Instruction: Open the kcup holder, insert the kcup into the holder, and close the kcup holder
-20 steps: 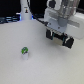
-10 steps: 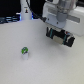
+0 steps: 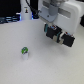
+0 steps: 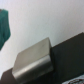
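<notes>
The kcup (image 3: 24, 51), a tiny white pod with a green and dark top, stands upright on the white table toward the exterior view's left. The kcup holder (image 3: 64, 39) is a black boxy unit at the exterior view's right, far from the kcup. My gripper (image 3: 56, 27) hangs from the white arm right at the holder's top, its teal fingers against the black unit. The wrist view shows the holder's black front (image 4: 70, 55) very close, with a pale handle (image 4: 34, 62) sticking out. One of my fingers shows at the left edge there, and the holder looks open.
The white tabletop (image 3: 30, 70) spreads around the kcup. Dark equipment and cables (image 3: 15, 17) line the far edge at the exterior view's left. My blurred green finger (image 4: 5, 25) sits at the border of the wrist view.
</notes>
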Tool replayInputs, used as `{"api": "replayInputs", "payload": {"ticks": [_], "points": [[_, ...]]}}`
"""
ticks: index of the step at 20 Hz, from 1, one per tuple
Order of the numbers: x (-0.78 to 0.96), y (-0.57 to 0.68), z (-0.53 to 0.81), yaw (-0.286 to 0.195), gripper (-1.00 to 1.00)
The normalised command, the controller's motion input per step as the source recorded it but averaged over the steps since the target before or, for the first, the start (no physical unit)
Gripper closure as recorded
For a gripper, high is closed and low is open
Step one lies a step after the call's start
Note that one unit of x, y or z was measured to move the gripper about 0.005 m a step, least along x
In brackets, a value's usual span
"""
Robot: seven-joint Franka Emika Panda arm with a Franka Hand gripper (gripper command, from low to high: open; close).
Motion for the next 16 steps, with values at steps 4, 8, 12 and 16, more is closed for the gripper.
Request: {"api": "replayInputs", "payload": {"ticks": [4,8,12,16], "points": [[-0.20,-0.51,0.00,-0.243,-1.00],[-0.17,-0.53,0.00,-0.246,-1.00],[-0.14,-0.51,-0.02,-0.263,-1.00],[-0.13,-0.50,-0.10,-0.271,-1.00]]}}
